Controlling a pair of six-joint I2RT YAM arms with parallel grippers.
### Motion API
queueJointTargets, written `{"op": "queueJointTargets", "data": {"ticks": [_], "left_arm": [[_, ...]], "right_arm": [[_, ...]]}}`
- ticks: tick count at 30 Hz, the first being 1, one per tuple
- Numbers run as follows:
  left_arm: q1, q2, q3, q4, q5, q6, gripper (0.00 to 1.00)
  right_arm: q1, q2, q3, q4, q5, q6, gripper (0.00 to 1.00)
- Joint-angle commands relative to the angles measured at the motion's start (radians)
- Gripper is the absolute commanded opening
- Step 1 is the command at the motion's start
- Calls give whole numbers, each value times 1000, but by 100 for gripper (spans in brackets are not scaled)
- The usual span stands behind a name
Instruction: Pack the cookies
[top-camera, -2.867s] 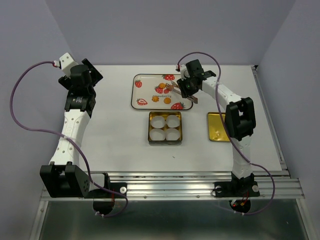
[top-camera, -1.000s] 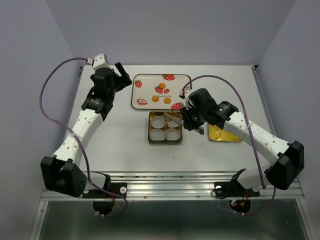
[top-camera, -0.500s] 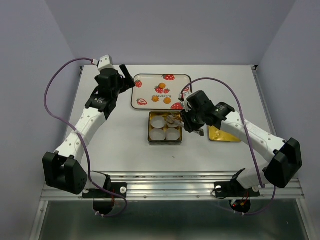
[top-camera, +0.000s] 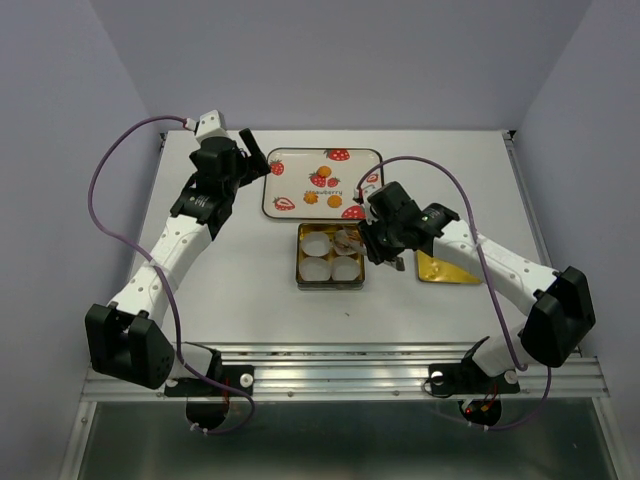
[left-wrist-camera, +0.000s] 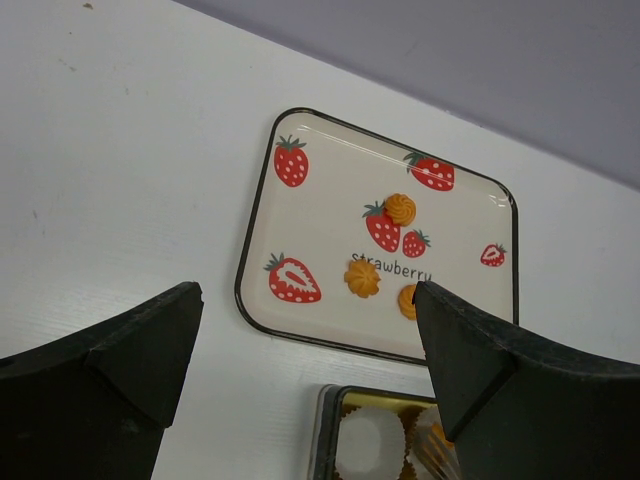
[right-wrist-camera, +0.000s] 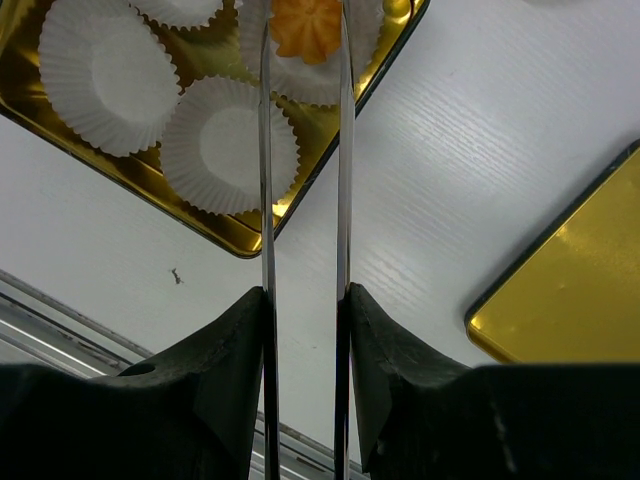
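Nearest the arm bases, the square gold metal tin (top-camera: 299, 262) sits on the white table (top-camera: 220, 300), with white pleated paper cups (right-wrist-camera: 228, 146) nested inside it. Off to its right, clear of it, lies the flat gold lid (top-camera: 445, 271).

Now the right gripper (top-camera: 377, 253): it's reaching in over the tin's far-right cup. On the wrist camera its two long thin metal fingers (right-wrist-camera: 265, 200) run parallel with only a narrow gap. One small round orange-yellow cookie (right-wrist-camera: 307, 25) fills that gap, pinched from both sides directly above the cup's paper. Whether it touches the paper, can't tell from here.

Just beyond the tin is the cream rectangular tray (left-wrist-camera: 255, 240), dark-rimmed and printed with red strawberries. The three other cookies (left-wrist-camera: 362, 279) rest on it. One lies toward the far side near the middle, and two sit close together on the near side by the printed word.

Last, the left gripper (top-camera: 256, 156) hovers at the tray's left edge. Its broad black fingers (left-wrist-camera: 130, 360) are spread wide and hold nothing.
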Motion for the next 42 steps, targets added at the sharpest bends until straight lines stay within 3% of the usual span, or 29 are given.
{"op": "queueJointTargets", "data": {"ticks": [1,42], "left_arm": [[-6,-17,24,14,-17,21,99],[-6,-27,24,9,-18,27,99]], "right_arm": [[10,4,36,45,12,-9,33],[10,-14,50,23,20,6,48]]}}
